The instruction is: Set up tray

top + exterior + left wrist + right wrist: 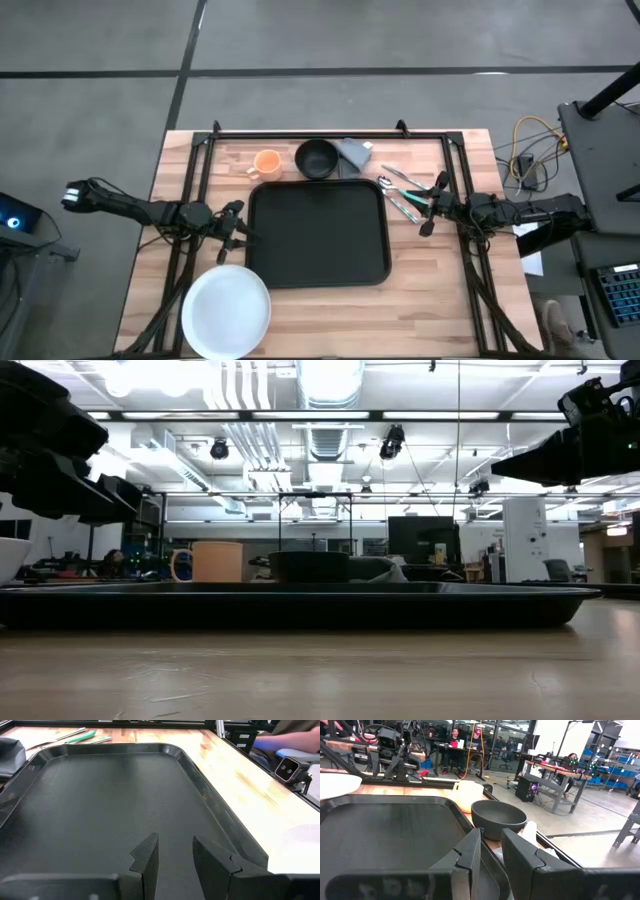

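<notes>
Overhead, both slightly parted, empty pincers, left pincer [238, 232] and right pincer [432, 207], flank the tray [318, 232].

Honestly can't make out any readable text anywhere here, no labels, brands, numbers or signs on anything on the table or in the room behind.

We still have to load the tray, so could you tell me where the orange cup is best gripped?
Grip the orange cup by its rim from above, on the side away from its handle. It stands upright and open-topped, beside the black bowl, behind the tray. The left gripper appears nearer.
</notes>
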